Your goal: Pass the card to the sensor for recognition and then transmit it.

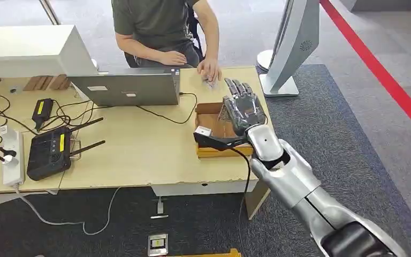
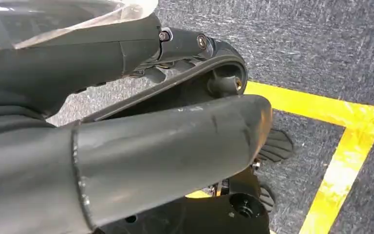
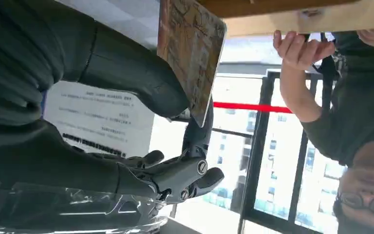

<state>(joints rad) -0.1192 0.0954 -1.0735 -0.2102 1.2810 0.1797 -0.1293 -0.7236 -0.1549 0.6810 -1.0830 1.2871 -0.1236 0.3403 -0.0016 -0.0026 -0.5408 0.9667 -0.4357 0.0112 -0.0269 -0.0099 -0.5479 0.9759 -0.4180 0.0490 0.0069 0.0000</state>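
The right hand (image 1: 242,110) is raised over the right end of the desk (image 1: 139,150), palm away from the robot, fingers pointing toward the person (image 1: 160,27). In the right wrist view the card (image 3: 191,53) is pinched between the thumb (image 3: 141,78) and a dark finger (image 3: 197,134); the other fingers curl loosely below it. The card stands on edge, its printed face toward the camera. In the head view the hand hides most of the card.

Just under the hand sits a shallow wooden tray (image 1: 210,115), with the robot's white wrist camera over its near left corner. A black cable runs from the wrist down past the desk edge. The person's hand (image 1: 208,69) rests on the desk just beyond the robot's fingertips, not touching them.

Farther left are a laptop (image 1: 128,88), a black router (image 1: 48,152) and a white power strip (image 1: 10,155).

The left wrist view looks down at grey carpet with yellow tape (image 2: 341,146); I cannot tell how the left hand's fingers lie.
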